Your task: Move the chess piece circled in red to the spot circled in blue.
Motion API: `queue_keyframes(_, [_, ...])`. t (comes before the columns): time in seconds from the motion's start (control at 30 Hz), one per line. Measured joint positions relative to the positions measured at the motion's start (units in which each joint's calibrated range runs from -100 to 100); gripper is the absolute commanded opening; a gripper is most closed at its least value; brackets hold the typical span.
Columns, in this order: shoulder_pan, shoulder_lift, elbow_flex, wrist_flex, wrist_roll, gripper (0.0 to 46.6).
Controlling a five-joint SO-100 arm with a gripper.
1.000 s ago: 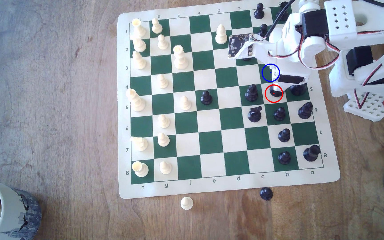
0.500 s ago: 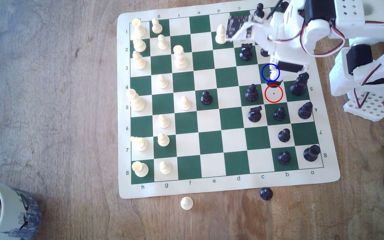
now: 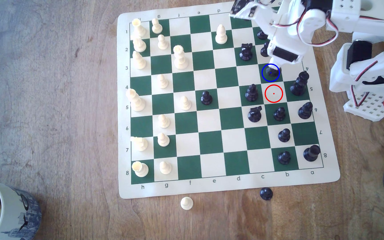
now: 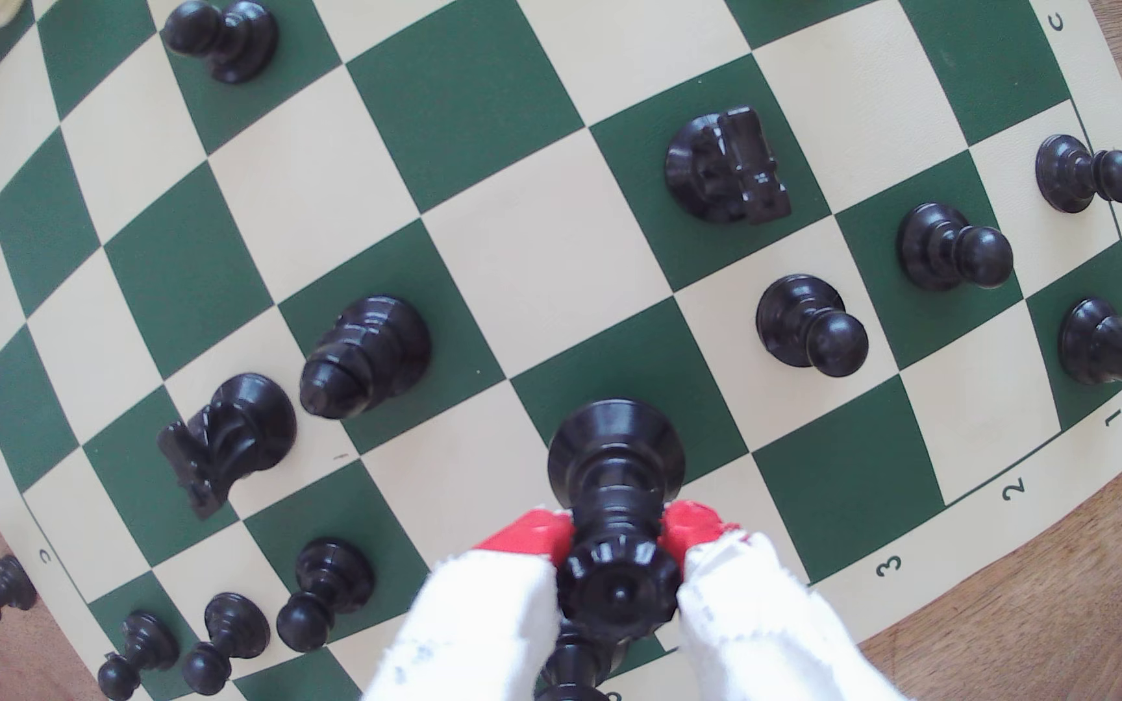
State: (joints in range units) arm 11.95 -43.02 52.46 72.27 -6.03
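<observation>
The tall black chess piece (image 3: pixel 270 73) with its crown-like head (image 4: pixel 618 588) is held upright, and its round base (image 4: pixel 615 445) sits over the dark green spot (image 3: pixel 265 77) ringed in blue. My gripper (image 4: pixel 615 539) is shut on its neck, with a red-tipped finger (image 4: pixel 535 532) on each side of it. In the exterior view the white gripper (image 3: pixel 273 67) comes down on the piece from above the blue ring. The red-ringed cream square (image 3: pixel 273 93) just below is bare. I cannot tell whether the base touches the mat.
Close around the spot stand a black knight (image 3: pixel 246 52), a black pawn (image 3: pixel 264 51), a black bishop (image 3: pixel 251 93) and a tall black piece (image 3: pixel 299 84). Off the mat lie a white pawn (image 3: pixel 186 203) and a black pawn (image 3: pixel 266 193). A mug (image 3: pixel 4 207) stands at the lower left.
The gripper has carried the black piece off the red-ringed cream square up to the blue-ringed green square, and the arm has drawn back toward the exterior view's top.
</observation>
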Motion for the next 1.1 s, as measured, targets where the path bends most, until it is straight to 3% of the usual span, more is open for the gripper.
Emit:
queue_keyframes(0.8, [1.8, 3.8, 5.4, -8.4, 1.1, 4.1])
queue_keyframes(0.87, [2.1, 3.9, 5.4, -8.7, 1.0, 6.8])
queue_keyframes(0.97, [2.1, 4.2, 5.6, -8.8, 1.3, 14.8])
queue_keyframes(1.1, [2.7, 4.4, 6.1, -9.0, 1.7, 19.9])
